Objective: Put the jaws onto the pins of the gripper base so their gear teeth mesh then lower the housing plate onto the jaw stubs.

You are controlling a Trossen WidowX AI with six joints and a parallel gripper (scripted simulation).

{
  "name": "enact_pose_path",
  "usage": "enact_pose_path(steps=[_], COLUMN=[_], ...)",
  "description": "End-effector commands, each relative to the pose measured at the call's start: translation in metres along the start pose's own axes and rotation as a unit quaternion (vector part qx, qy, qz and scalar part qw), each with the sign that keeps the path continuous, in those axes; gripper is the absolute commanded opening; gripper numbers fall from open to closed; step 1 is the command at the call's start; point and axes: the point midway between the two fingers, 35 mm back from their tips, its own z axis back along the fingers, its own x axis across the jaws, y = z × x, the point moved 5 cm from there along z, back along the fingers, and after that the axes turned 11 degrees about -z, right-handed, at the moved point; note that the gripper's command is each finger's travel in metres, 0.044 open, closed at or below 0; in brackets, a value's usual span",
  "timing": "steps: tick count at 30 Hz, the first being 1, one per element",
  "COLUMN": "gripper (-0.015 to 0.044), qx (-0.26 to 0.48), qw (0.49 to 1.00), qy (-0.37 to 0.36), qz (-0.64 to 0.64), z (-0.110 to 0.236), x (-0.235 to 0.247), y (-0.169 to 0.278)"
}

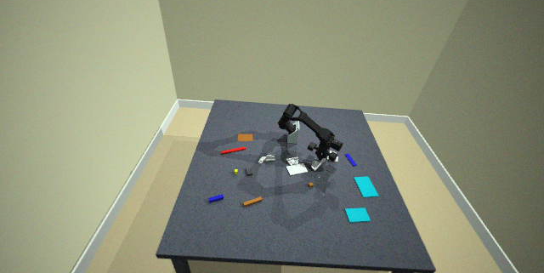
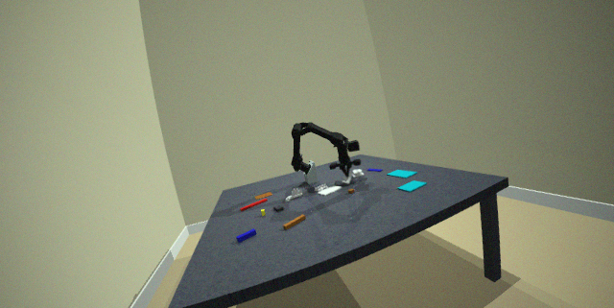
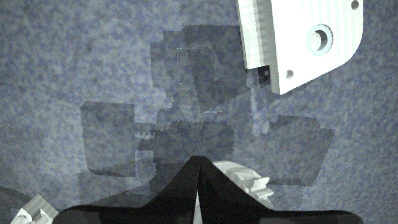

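Fingers [image 1: 321,155] [image 2: 345,170] pressed together, lower centre of wrist frame, beside toothed white piece [image 1: 317,165] [image 2: 346,181] [image 3: 237,172], presumably to nudge it.

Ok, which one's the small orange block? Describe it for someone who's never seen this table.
On the dark table, find the two cyan sheets at the right in the top and exterior views. The small orange block lies left of them. It's short and chunky, unlike the long orange bar and flat orange sheet.
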Motion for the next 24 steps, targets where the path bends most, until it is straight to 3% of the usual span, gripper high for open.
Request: enact_pose_path(steps=[1,10,16,20,24], gripper=[0.0,0.0,0.0,0.0,0.0105], qx=[0.001,0.001,0.0,0.0,0.004], qw=[1.0,1.0,1.0,1.0,1.0], qy=[-0.002,-0.001,0.0,0.0,0.001], qz=[0.0,0.0,0.001,0.001,0.004], z=[-0.001,0.003,0.055,0.062,0.054], x=[-0.002,-0.014,-0.011,-0.01,-0.011], y=[-0.001,-0.003,-0.002,-0.002,-0.003])
